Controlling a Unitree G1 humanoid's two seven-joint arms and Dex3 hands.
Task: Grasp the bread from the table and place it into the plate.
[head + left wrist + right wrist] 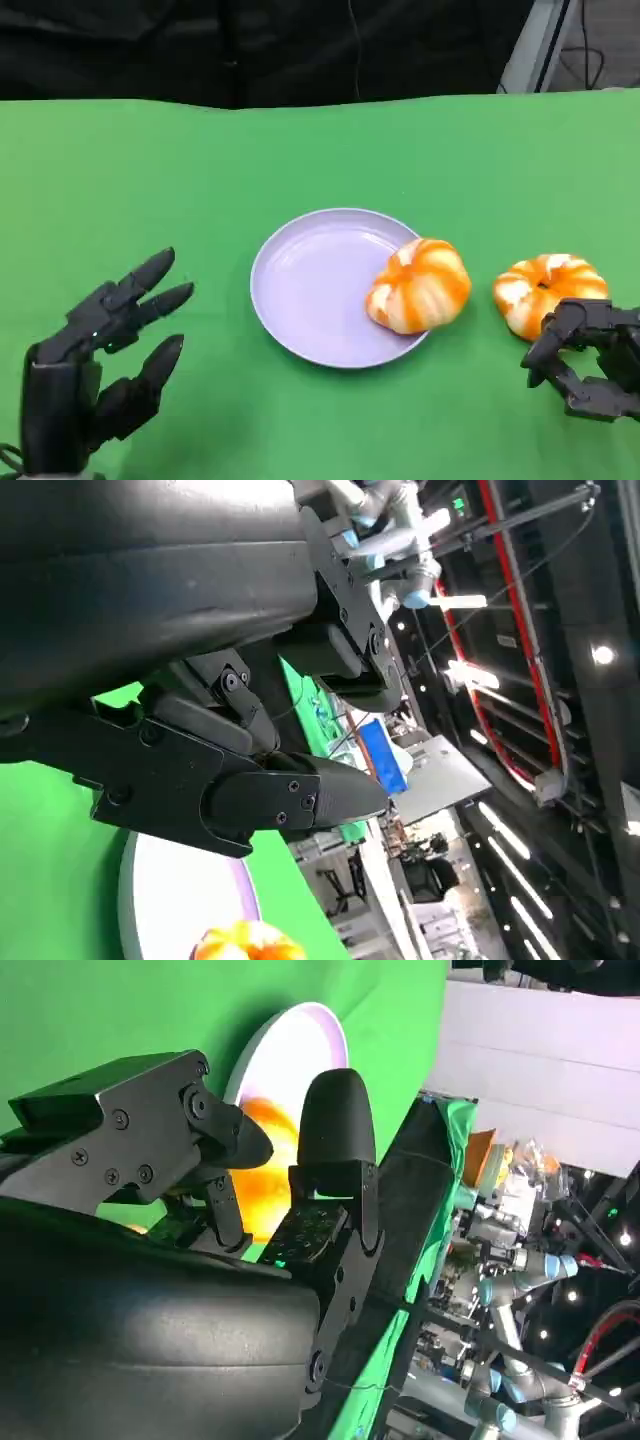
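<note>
While both hands are hovering low over the green bench [120, 170], the left hand [100, 360] is holding nothing, fingers spread; the right hand [590, 360] is empty too, fingers apart, just beside one bread roll [548, 288]. Farther off, another bread roll [420, 285] is resting on the lavender plate [310, 290], at its right rim.

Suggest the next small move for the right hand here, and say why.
Probably close the right hand onto the orange-and-white round bread on the green cloth: its fingers sit at that bread's near edge, holding nothing. Another such bread already rests on the lilac round plate.
</note>
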